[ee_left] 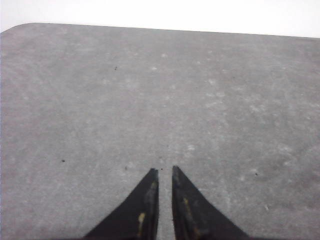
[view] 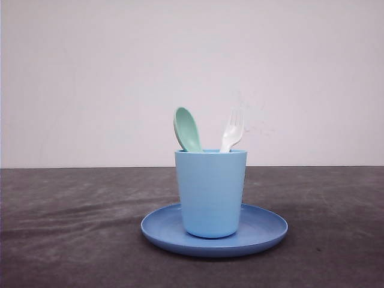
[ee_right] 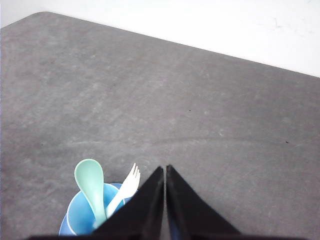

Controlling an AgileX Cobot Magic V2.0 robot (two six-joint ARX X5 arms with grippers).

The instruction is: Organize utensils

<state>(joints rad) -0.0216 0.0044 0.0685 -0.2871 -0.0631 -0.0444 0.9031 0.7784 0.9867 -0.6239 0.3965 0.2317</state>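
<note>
A mint-green spoon and a white fork stand upright in the light blue cup, heads sticking out above its rim. The cup rests on a round blue plate at the table's middle. In the right wrist view the spoon and fork lean in the cup, just beside my right gripper, which is shut and empty above them. My left gripper hangs over bare grey table, fingers nearly together with nothing between them.
The dark grey table stretches to both sides of the plate. A white wall rises behind its far edge. The table's rounded far corner shows in the left wrist view.
</note>
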